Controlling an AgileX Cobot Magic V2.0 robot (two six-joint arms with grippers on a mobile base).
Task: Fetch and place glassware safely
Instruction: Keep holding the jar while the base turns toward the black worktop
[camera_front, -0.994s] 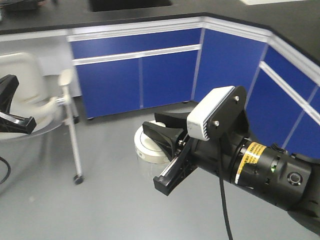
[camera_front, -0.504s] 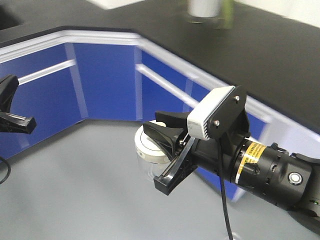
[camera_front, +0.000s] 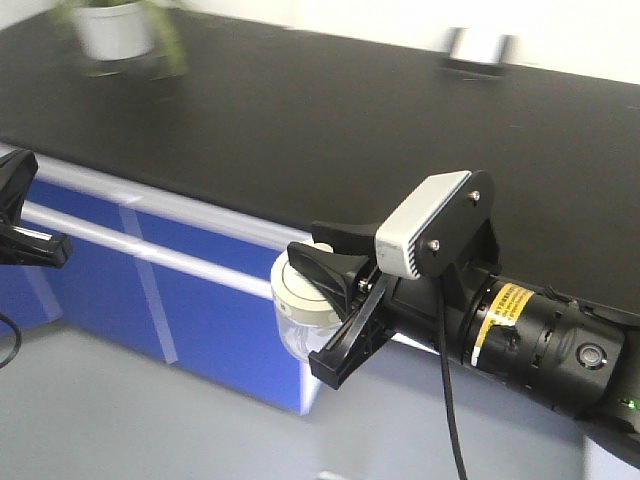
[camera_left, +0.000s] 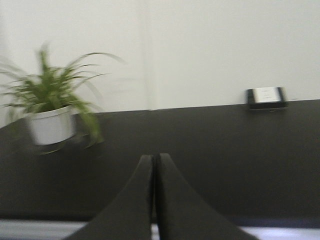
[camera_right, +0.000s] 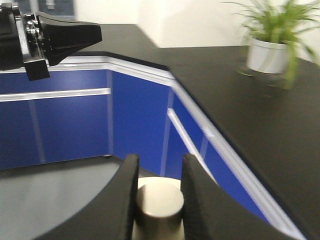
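Note:
The glassware, a small clear jar (camera_front: 297, 330) with a cream-white lid, hangs in the air in front of the blue cabinets. My right gripper (camera_front: 308, 308) is shut on it. In the right wrist view the fingers (camera_right: 125, 185) press on both sides of the lid's round knob (camera_right: 159, 200). My left gripper (camera_front: 22, 215) shows at the left edge of the front view. In its own wrist view the left gripper (camera_left: 155, 159) is shut with nothing in it and faces the black countertop. It also appears at the top left of the right wrist view (camera_right: 67, 35).
A long black countertop (camera_front: 330, 130) runs over blue cabinets (camera_front: 190, 300) with white trim. On it stand a potted green plant (camera_front: 115, 30) and a small silver-black box (camera_front: 480, 50) by the wall. Grey floor (camera_front: 90, 420) lies below.
The whole view has swung from the blue cabinet corner round to the countertop, with plant and box coming into sight. Both grippers keep their pose and the jar stays held.

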